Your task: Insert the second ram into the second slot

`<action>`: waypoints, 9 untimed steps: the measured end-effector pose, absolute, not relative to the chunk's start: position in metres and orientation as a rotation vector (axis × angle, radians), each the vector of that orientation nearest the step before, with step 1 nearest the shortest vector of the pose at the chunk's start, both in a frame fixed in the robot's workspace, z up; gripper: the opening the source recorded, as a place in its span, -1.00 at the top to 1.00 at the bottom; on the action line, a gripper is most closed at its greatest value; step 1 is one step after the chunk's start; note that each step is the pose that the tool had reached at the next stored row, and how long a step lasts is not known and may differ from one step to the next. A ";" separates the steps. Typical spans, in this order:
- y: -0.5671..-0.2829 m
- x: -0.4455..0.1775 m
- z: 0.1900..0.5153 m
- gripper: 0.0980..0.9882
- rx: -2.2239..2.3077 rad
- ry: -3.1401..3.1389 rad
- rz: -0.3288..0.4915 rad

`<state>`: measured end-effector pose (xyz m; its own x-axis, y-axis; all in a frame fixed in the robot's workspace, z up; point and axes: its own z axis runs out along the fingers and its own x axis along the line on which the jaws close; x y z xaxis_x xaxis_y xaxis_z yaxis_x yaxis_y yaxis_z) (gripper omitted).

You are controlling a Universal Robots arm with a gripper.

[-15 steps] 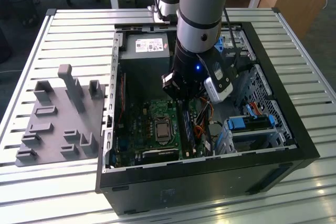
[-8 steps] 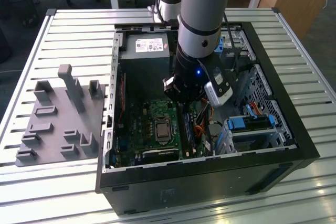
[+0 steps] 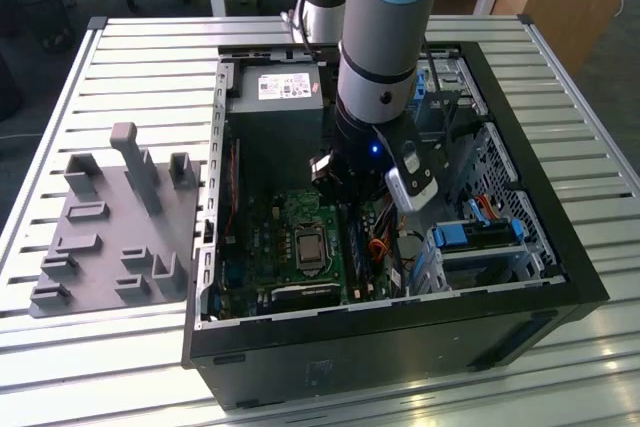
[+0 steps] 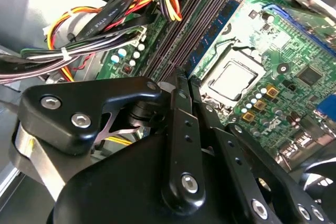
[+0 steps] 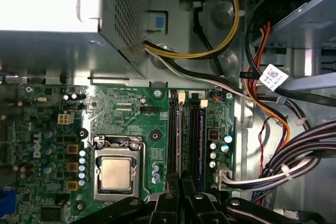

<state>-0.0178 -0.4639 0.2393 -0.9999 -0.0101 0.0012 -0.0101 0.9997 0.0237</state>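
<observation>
Standing seated in its slot, the second ram (image 4: 212,27) lies just beyond the narrowly closed, empty pincer (image 4: 181,77).

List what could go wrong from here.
The claw hangs right over the slots; a skewed push could jam there or stress the board.
The cables run close beside the slots and could snag the claw.
The processor lies beside the slots; a sideways slip could strike it.
</observation>
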 end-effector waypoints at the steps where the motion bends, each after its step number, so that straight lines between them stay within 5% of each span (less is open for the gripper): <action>1: -0.464 -0.018 0.238 0.91 0.016 -3.140 -0.037; 9: -0.464 -0.018 0.231 0.91 0.011 -3.140 -0.037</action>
<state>-0.0179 -0.4640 0.2313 -1.0000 -0.0073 0.0015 -0.0072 0.9997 0.0234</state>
